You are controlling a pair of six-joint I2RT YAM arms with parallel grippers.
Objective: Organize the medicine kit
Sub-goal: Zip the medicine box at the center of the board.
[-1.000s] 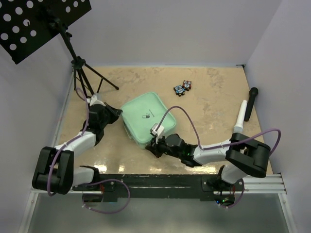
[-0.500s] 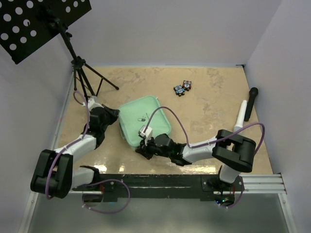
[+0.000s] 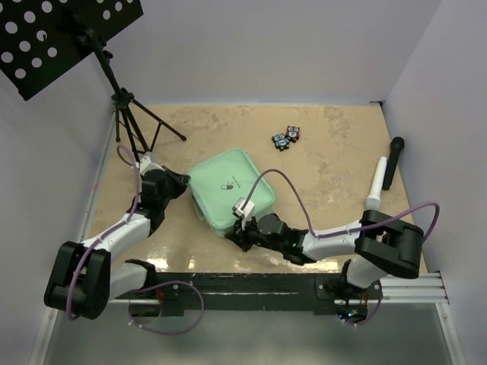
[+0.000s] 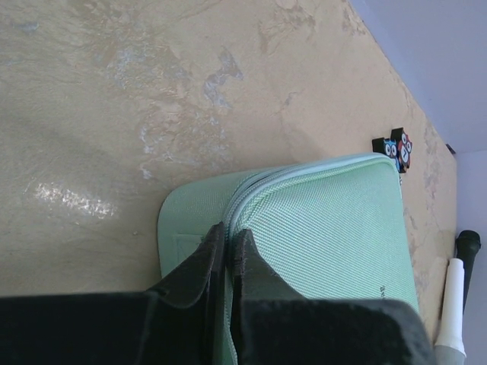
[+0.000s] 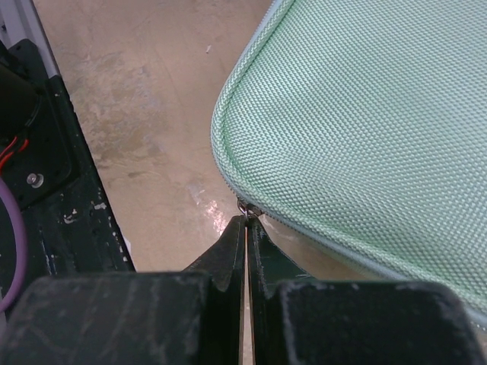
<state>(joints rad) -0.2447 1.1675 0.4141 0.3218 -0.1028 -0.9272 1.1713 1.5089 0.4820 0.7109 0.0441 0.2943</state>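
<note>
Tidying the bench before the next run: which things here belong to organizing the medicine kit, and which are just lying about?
Job: kit; left tool pinching its edge; right tool shut on its zip pull.
Lying about: owl figures, microphone, white tube, stand.

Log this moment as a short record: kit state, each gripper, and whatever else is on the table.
kit: medicine kit, mint green, lid down, closed
left gripper: fingers nearly together on the kit's left edge, at the zip seam
right gripper: shut at the kit's near corner, tips apparently pinching the zip pull
far side: two small owl figures, apart from the kit
right side: black microphone and white tube, lying side by side
far left: music stand
</note>
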